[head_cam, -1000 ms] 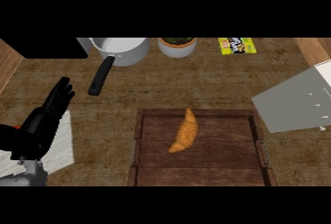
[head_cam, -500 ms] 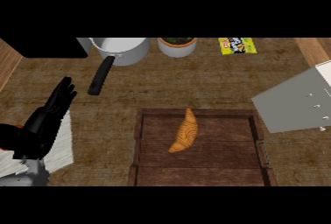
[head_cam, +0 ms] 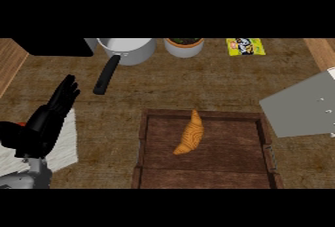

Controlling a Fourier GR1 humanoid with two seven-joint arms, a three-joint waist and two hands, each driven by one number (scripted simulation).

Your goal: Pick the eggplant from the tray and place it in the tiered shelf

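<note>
Head view. Wooden tray (head_cam: 147, 146): one orange, curved eggplant (head_cam: 189, 138) lying inside, upper centre. Left hand (head_cam: 49, 117): at the view's left, fingers straight, holding nothing. Grey tiered shelf (head_cam: 302, 106): right edge. Saucepan (head_cam: 127, 49), plant pot (head_cam: 184, 45), yellow packet (head_cam: 245, 46): along the top.

A grey pot (head_cam: 131, 49) with a long black handle (head_cam: 107, 75) is seen at the far edge of the counter (head_cam: 196, 88), the handle angled toward the near left. Just to its right a white planter (head_cam: 184, 47) holding soil is placed, and further right a yellow packet (head_cam: 245, 46) is laid flat. A black block (head_cam: 56, 46) is set at the far left corner, and a pale cloth (head_cam: 62, 148) is spread at the near left.
</note>
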